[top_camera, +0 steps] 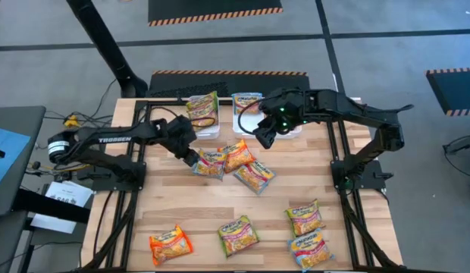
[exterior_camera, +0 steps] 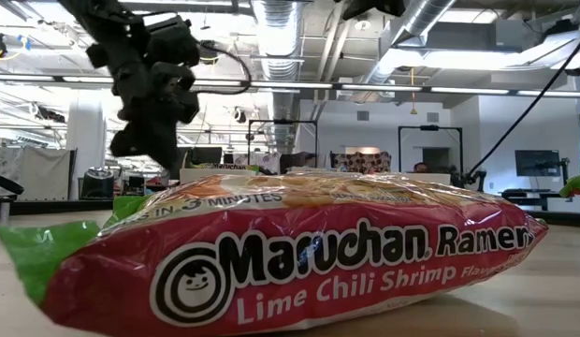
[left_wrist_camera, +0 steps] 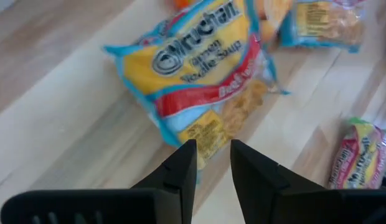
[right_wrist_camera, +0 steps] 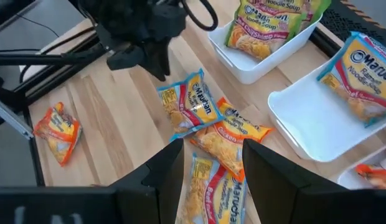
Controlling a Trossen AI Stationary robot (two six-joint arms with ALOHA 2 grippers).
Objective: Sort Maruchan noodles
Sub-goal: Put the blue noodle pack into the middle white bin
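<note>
Three Maruchan packets lie in a heap at mid-table: a blue-edged one (top_camera: 208, 163), an orange one (top_camera: 236, 154) and another blue-edged one (top_camera: 255, 176). My left gripper (top_camera: 191, 157) hovers at the left blue-edged packet's left corner (left_wrist_camera: 205, 134). Its fingers are a narrow gap apart and hold nothing (left_wrist_camera: 211, 149). My right gripper (top_camera: 261, 139) is open and empty over the far side of the heap, and looks down on it (right_wrist_camera: 211, 155). More packets lie near the front edge: orange (top_camera: 170, 244), green (top_camera: 238, 233), green (top_camera: 304, 216) and blue (top_camera: 309, 249).
White bins stand at the far edge. One (top_camera: 208, 127) holds a green-edged packet (right_wrist_camera: 274, 22), one (right_wrist_camera: 317, 130) a blue-edged packet (right_wrist_camera: 367, 68), and a third (right_wrist_camera: 352, 177) an orange-edged one. A Lime Chili Shrimp packet (exterior_camera: 299, 253) fills the low view. Bare wood lies left of the heap.
</note>
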